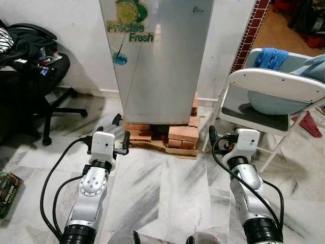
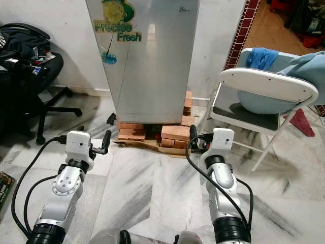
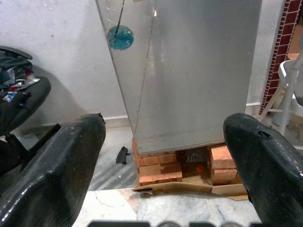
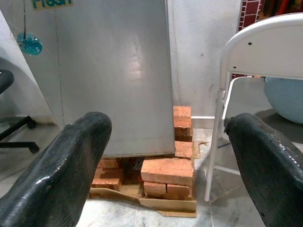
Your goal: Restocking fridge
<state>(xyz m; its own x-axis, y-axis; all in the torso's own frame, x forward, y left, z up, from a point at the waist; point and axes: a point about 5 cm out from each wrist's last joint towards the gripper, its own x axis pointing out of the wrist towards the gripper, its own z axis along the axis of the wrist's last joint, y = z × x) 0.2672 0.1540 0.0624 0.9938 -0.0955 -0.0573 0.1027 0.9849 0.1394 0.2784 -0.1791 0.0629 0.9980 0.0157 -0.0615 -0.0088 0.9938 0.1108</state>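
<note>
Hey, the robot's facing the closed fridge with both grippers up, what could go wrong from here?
1. The fridge stands on stacked bricks; a hard pull on its door might rock it.
2. The folding chair sits close beside the right gripper, so a swing of that arm could hit it.
3. Both the right and the left gripper are open and hold nothing, so there is nothing yet to restock with.

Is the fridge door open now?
No, the fridge door is shut flat, and it stands on bricks in front of both hands.
</note>
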